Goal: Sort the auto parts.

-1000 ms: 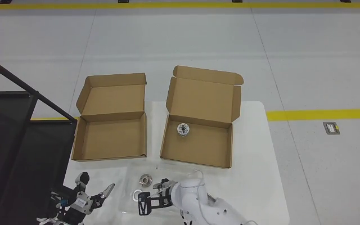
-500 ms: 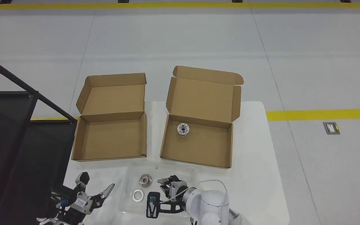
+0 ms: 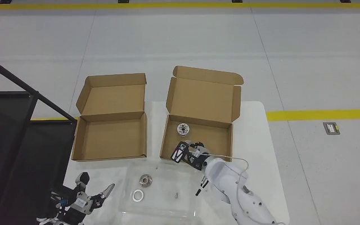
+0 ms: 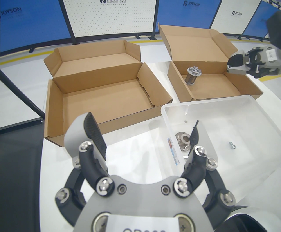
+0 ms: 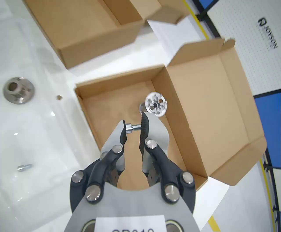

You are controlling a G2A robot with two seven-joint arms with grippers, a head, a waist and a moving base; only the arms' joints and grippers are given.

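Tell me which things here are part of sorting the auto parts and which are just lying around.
Part of the job: right tool, shut on a bolt over the right box; splined part inside it; left box; clear tray with flanged hub, washer, small bolt; left tool, open.
Just there: black rack; pegboard panels; yellow floor line.

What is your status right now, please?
Right gripper shut on a bolt, over the right box. Left gripper open, by the tray. Metal part in box, just past the bolt.
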